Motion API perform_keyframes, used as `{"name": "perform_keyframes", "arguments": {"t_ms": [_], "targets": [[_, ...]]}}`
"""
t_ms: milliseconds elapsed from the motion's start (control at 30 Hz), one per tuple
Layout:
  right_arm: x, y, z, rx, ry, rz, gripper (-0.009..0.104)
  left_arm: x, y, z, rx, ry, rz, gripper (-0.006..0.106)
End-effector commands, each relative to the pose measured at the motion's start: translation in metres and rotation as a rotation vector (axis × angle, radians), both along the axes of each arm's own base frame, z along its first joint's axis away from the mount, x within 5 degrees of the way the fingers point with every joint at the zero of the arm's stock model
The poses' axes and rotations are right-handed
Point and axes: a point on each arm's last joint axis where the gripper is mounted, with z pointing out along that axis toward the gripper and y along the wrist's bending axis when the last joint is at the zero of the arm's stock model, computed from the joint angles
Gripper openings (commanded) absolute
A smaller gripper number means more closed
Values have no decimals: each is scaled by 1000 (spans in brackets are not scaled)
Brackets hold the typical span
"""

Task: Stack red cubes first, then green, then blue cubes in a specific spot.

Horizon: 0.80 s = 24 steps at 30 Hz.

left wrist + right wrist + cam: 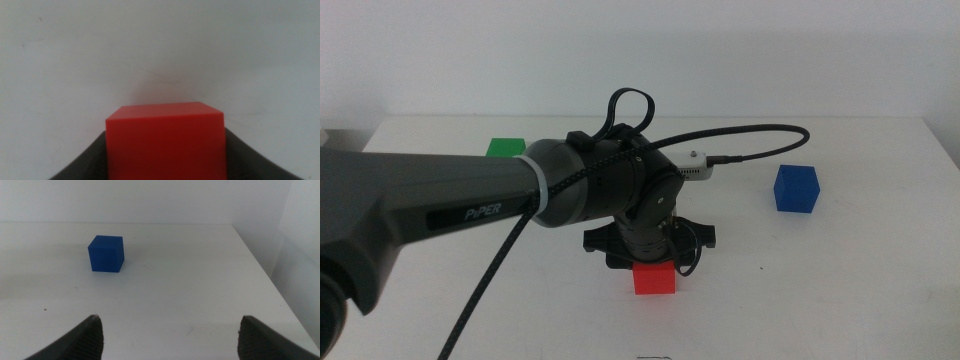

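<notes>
Just below the frame's centre in the middle view, the left gripper (652, 262) is clamped on the red cube (654, 278), one jaw at each side. The green cube (506, 147) sits at upper left, the blue cube (796, 188) at right. The right gripper (170, 335), out of that view, has its jaws spread wide over the white table (200, 290).

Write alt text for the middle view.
The left gripper reaches in from the left side and closes on the red cube near the front of the white table. The green cube sits far back left, the blue cube to the right.
</notes>
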Motion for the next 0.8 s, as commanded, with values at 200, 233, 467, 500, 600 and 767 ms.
{"name": "perform_keyframes", "arguments": {"t_ms": [200, 233, 467, 500, 600, 767], "targets": [[-1, 1, 14, -18, -118, 14, 94, 1, -2, 29, -60, -80, -15, 13], [-1, 1, 14, -18, -118, 14, 94, 1, -2, 28, -57, -81, -17, 13], [-1, 1, 14, -18, -118, 14, 94, 1, -1, 28, -39, -87, -52, 18], [-1, 1, 14, -18, -118, 14, 94, 1, -1, 28, -39, -87, -52, 21], [-1, 1, 14, -18, -118, 14, 94, 1, -1, 28, -37, -88, -57, 66], [-1, 1, 14, -18, -118, 14, 94, 1, -1, 30, -23, -100, -88, 91]]}}
